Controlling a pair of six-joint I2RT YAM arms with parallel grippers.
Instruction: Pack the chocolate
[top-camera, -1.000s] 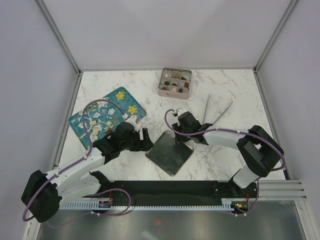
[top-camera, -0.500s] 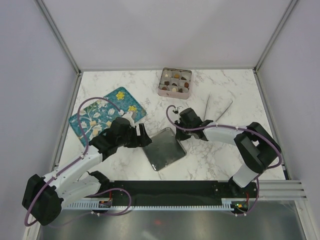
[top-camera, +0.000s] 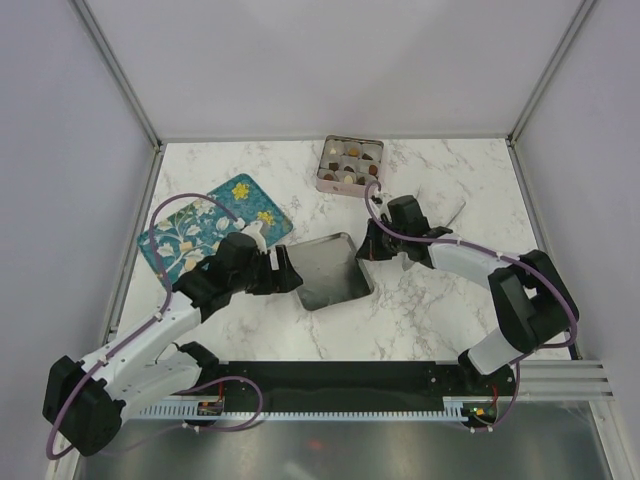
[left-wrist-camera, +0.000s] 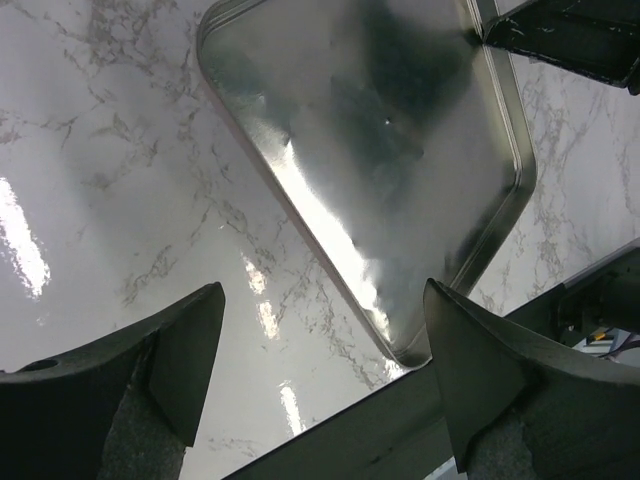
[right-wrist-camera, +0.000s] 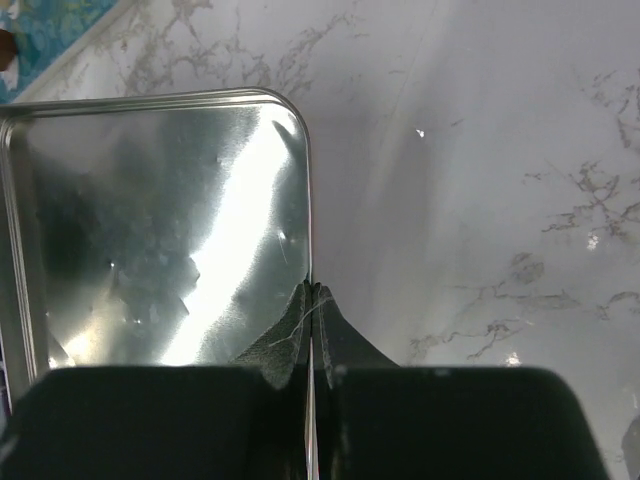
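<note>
Bright, even light is coming down from overhead, glaring white off the marble table (left-wrist-camera: 20, 240) and streaking across the shiny metal tray (right-wrist-camera: 220, 230). Soft grey shadows are spreading over both; close foregrounds are blurring.

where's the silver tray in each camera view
Top external: silver tray near the centre of the picture.
Left wrist: silver tray fills the upper middle.
Right wrist: silver tray fills the left half.
Shared landmark: the right gripper, shut on the tray's rim, seen in all three views.
</note>
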